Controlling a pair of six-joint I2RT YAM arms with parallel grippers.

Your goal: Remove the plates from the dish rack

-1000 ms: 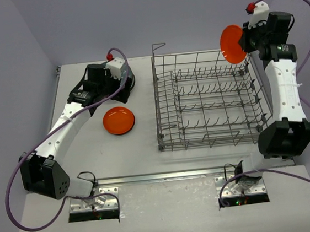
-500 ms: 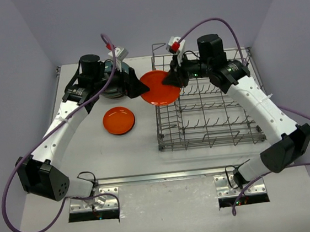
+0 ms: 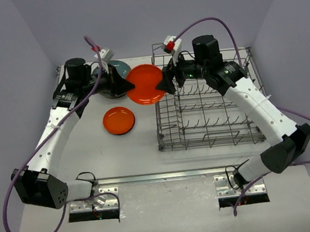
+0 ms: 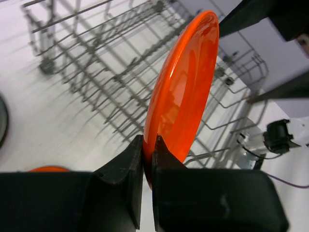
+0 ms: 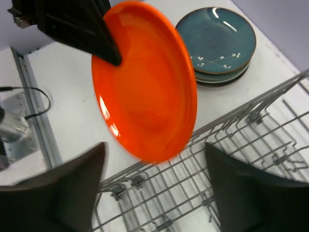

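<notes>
Large orange plate [image 3: 145,84] up in the air, tilted, above the bench [image 3: 148,161] just outside the far left corner of the dish rack [image 3: 209,107]. Caught between the two hands, one at each side. Left hand [image 3: 125,85] at the plate's left rim, clamped tight: in the left wrist view, both fingers [image 4: 123,174] squeezed narrow onto the thin lower edge, the rest of the plate rising up and away toward the rack wires. Right hand [image 3: 165,84] at the opposite rim, spread wide: in the right wrist view, its two dark fingers [image 5: 63,193] well apart, the plate's near edge lying in the gap between them, clear of both pads as far as the blur allows. Plate's hollow face turned toward the right wrist camera. Below and to the left, small orange plate [image 3: 118,121] flat on the bench, well apart from both hands. Farther back, behind the left hand, stack of teal plates [image 5: 217,41] also flat on the bench, top one marked with a pale sprig pattern.
</notes>
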